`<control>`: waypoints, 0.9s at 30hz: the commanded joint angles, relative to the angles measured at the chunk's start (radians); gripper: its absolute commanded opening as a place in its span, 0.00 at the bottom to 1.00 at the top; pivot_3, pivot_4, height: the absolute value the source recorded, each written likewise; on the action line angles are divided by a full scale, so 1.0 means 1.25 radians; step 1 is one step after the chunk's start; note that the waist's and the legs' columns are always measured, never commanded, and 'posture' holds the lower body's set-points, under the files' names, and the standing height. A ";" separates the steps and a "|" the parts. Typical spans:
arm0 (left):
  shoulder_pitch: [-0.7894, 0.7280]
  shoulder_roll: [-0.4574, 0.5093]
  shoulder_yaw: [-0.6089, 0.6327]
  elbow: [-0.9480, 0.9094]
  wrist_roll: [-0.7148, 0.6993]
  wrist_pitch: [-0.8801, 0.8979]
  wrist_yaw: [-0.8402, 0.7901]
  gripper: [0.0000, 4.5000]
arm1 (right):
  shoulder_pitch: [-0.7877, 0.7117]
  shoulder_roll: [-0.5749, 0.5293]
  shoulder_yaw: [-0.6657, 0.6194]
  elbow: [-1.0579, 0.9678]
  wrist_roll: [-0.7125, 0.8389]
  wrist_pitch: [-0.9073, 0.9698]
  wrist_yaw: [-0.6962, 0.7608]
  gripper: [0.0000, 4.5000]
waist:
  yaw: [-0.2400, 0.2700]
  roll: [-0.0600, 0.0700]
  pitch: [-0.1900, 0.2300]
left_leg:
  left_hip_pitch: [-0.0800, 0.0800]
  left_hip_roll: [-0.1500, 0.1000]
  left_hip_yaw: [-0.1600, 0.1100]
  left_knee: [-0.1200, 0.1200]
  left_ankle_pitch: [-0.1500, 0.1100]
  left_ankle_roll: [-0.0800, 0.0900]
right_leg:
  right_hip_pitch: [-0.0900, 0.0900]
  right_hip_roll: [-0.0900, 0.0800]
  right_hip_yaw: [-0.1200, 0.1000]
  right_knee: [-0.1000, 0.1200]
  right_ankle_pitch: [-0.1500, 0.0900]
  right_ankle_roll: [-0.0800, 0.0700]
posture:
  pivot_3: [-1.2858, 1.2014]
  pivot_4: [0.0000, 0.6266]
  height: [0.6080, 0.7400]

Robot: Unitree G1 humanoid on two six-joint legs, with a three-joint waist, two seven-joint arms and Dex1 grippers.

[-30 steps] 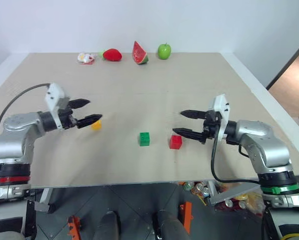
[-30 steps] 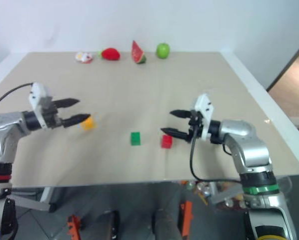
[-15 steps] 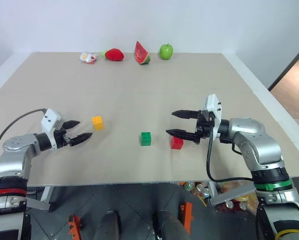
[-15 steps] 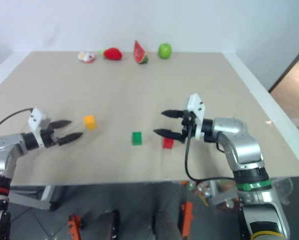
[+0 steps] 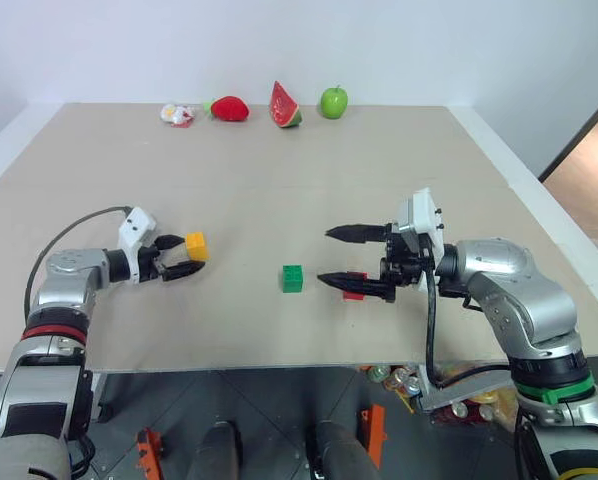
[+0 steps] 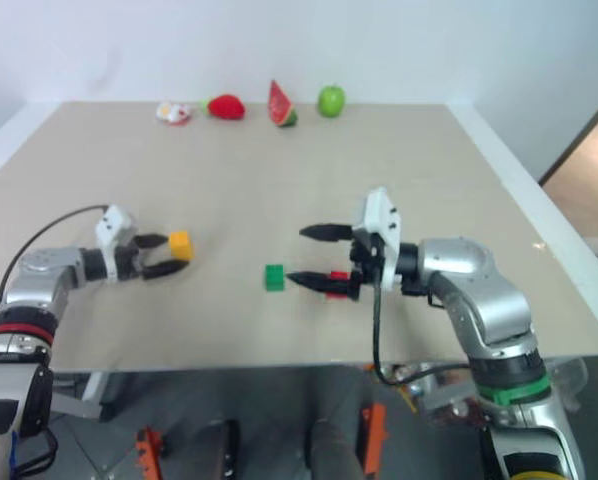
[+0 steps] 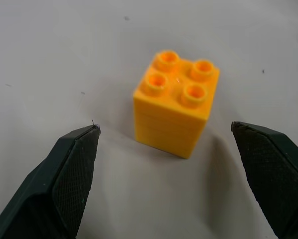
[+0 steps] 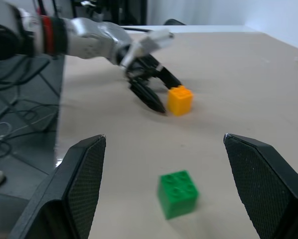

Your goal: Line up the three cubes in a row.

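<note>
Left eye view: toy fruits [image 5: 279,104] line the table's [image 5: 279,180] far edge. The yellow cube [image 5: 195,246], green cube [image 5: 292,278] and red cube [image 5: 354,284] stand apart. The right gripper [image 5: 354,260] is spread above the red cube.

Left wrist view: the left gripper [image 7: 164,134] gapes, just short of the yellow cube, holding nothing.

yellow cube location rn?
In the head view the yellow cube sits on the table's left side, just ahead of the open left claw, not gripped. The green cube is its nearest block, to its right.
</note>
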 commanded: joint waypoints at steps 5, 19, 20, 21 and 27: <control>-0.074 -0.015 0.002 0.105 0.027 -0.060 0.004 0.97 | 0.008 -0.014 -0.024 -0.049 0.019 0.013 -0.028 0.87 | 0.001 0.000 0.000 | 0.000 0.000 0.000 0.001 0.000 0.000 | 0.000 0.000 0.000 0.000 0.000 0.000 | 0.52 0.24 1.00; -0.088 -0.017 0.000 0.113 0.035 -0.072 -0.036 0.29 | 0.008 -0.023 -0.019 -0.011 0.008 -0.004 -0.032 0.87 | 0.001 0.000 0.000 | 0.000 0.000 0.000 0.000 0.000 0.000 | 0.000 0.000 0.000 0.000 0.000 0.000 | 0.52 0.24 1.00; -0.084 -0.013 -0.007 0.097 0.033 -0.056 -0.064 0.29 | 0.009 -0.027 -0.021 0.001 0.006 -0.008 -0.025 0.87 | 0.000 0.000 0.000 | 0.000 0.000 0.000 0.000 0.000 0.000 | 0.000 0.000 0.000 0.000 0.000 0.000 | 0.52 0.24 1.00; -0.078 -0.010 -0.015 0.078 0.032 -0.044 -0.097 0.29 | 0.010 -0.032 -0.025 0.015 0.005 -0.011 -0.019 0.87 | 0.000 0.000 0.000 | 0.000 0.000 0.000 0.000 0.000 0.000 | 0.000 0.000 0.000 0.000 0.000 0.000 | 0.52 0.24 1.00; -0.013 0.008 -0.053 -0.102 0.004 0.046 -0.245 0.29 | 0.015 -0.096 -0.074 0.183 -0.035 -0.071 0.015 0.87 | 0.001 0.000 0.000 | 0.000 0.000 0.000 0.000 0.000 0.000 | 0.000 0.000 0.000 0.000 0.000 0.000 | 0.52 0.24 1.00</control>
